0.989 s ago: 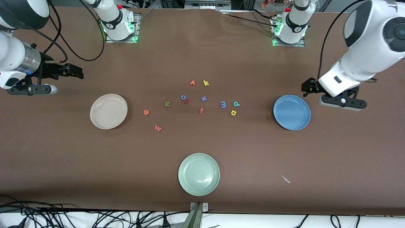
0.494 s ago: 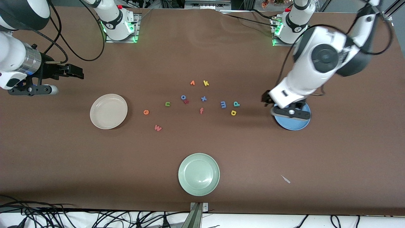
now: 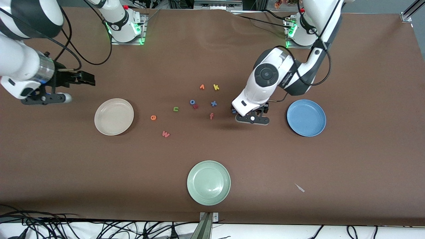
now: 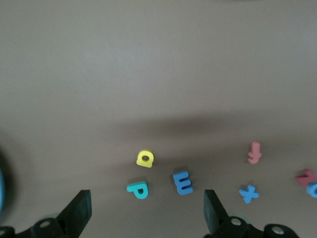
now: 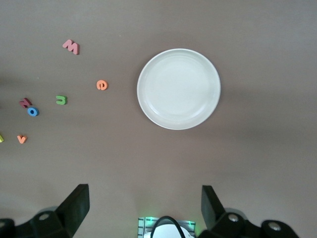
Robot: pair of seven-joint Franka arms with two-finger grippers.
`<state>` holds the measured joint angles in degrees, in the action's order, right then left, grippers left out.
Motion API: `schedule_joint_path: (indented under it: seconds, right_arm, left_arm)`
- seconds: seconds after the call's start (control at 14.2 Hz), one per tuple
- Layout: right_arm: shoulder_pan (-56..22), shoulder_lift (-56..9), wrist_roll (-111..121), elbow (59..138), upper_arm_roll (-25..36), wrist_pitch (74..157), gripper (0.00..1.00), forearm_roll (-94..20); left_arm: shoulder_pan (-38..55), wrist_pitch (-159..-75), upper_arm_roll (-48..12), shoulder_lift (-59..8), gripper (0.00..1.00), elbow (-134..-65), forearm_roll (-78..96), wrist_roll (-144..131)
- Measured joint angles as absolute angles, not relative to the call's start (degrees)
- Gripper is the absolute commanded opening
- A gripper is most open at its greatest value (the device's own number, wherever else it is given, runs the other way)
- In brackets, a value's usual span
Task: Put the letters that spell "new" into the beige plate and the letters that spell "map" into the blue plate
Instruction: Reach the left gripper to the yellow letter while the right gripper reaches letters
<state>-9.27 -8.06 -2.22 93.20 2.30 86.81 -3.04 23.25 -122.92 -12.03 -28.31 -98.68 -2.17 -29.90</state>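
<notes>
My left gripper (image 4: pixel 146 204) hangs open over the blue m (image 4: pixel 183 182), the yellow a (image 4: pixel 144 158) and the teal p (image 4: pixel 138 190); nothing is between its fingers. In the front view the left arm's hand (image 3: pixel 255 99) hides these three letters. The blue plate (image 3: pixel 306 118) lies beside it toward the left arm's end. The green n (image 3: pixel 176 109), orange e (image 3: pixel 153 117) and pinkish-red w (image 3: pixel 165 134) lie on the cloth near the beige plate (image 3: pixel 114 116). My right gripper (image 3: pixel 87 78) is open and holds nothing, over the cloth at the right arm's end.
Other letters lie mid-table: blue o (image 3: pixel 192 102), a red letter (image 3: pixel 196 106), blue x (image 3: pixel 213 103), red-orange f (image 3: pixel 211 116), orange v (image 3: pixel 202 87), yellow k (image 3: pixel 216 87). A pale green plate (image 3: pixel 208 182) sits near the front edge. A small pale scrap (image 3: pixel 299 188) lies nearby.
The left arm swung from past the blue plate, across it, to over the m, a and p. The right arm shifted slightly toward the middle. Both grippers stayed open.
</notes>
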Motion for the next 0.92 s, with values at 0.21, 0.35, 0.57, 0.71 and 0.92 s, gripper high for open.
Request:
schedule_joint_path:
  seconds: [0.21, 0.35, 0.57, 0.71, 0.92]
  right_arm:
    - [-11.8, -12.91, -2.35, 93.43, 2.22, 91.68, 1.0, -5.69]
    - [-13.39, -15.78, -3.74, 93.5, 2.21, 94.95, 1.0, -6.0]
    - [-15.07, -18.53, -7.67, 93.6, 2.21, 98.26, 1.0, -6.11]
    - [-16.29, -19.56, -10.23, 93.9, 2.19, 100.48, 1.0, -6.17]
    - [-18.19, -20.39, -13.88, 96.08, 2.19, 105.34, 1.0, -6.21]
  left_arm:
    - [24.36, -127.51, -11.97, -32.27, 0.87, -98.69, -2.17, -30.08]
    - [24.33, -131.12, -11.48, -34.52, 0.77, -98.65, -2.17, -30.06]
    - [24.1, -132.55, -10.79, -36.83, 0.75, -98.63, -2.29, -29.91]
    - [24.11, -132.64, -10.65, -37.64, 0.74, -98.63, -2.29, -29.91]
    - [24.07, -132.61, -10.39, -38.5, 0.74, -98.9, -2.3, -29.91]
